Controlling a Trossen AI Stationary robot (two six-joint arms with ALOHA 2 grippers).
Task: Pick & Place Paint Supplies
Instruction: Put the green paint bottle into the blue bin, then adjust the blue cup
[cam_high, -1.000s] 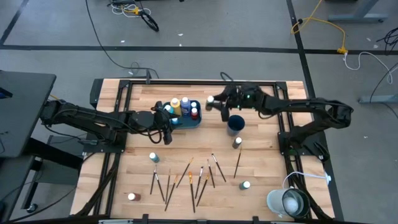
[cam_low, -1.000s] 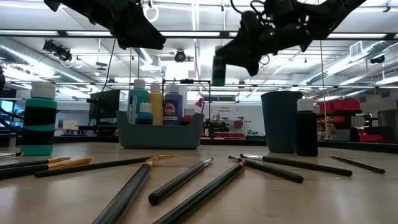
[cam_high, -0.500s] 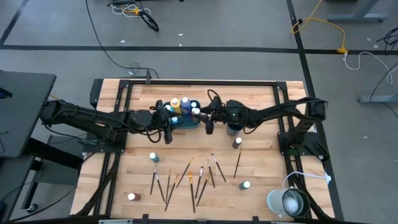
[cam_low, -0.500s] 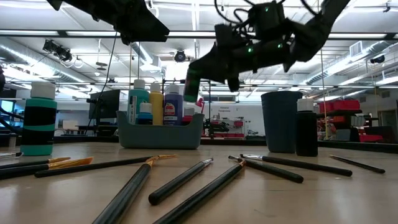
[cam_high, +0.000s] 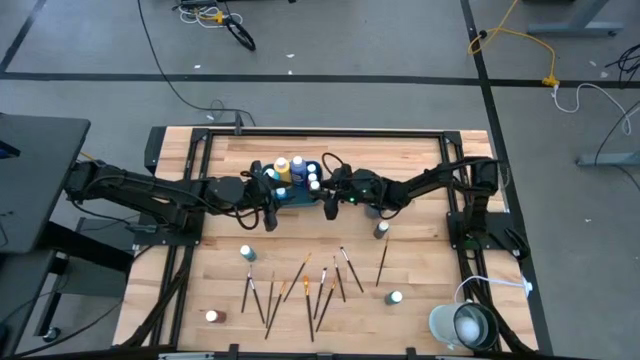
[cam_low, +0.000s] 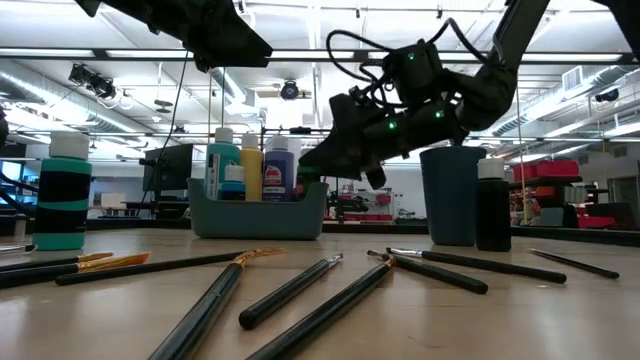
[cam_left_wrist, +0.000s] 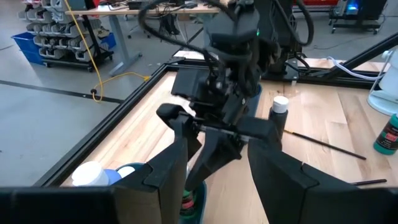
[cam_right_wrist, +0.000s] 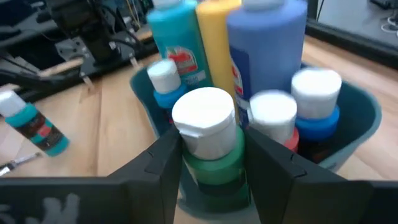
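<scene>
A teal tray (cam_high: 298, 197) holds several white-capped paint bottles, among them a tall teal, a yellow and a blue one (cam_right_wrist: 267, 37). My right gripper (cam_high: 327, 200) is at the tray's right end, shut on a green bottle with a white cap (cam_right_wrist: 208, 134). My left gripper (cam_high: 270, 208) hangs open and empty above the tray's left end (cam_left_wrist: 217, 168). Several paintbrushes (cam_high: 300, 285) lie on the table's near half. Loose bottles stand on the table: a teal one (cam_high: 247, 254), a dark one (cam_high: 381, 229), one near right (cam_high: 395, 298) and a brown one (cam_high: 212, 316). My right gripper pinches the green bottle's body just below the white cap (cam_right_wrist: 211, 163) between its two fingers. The fingers (cam_right_wrist: 165, 165) come from the table's right, slanting down. The bottle is upright, its lower end down inside the tray's right end; whether it stands on the floor is hidden.
A dark blue cup (cam_low: 452, 195) stands right of the tray, under my right arm. A pale round container (cam_high: 460, 325) sits at the near right corner. The black frame rails (cam_high: 455, 215) run along the table's sides.
My right gripper has carried the green bottle from beyond the cup toward the table's left and down, to the tray's right end. The bottle stays shut in the fingers and is now among the tray's bottles.
</scene>
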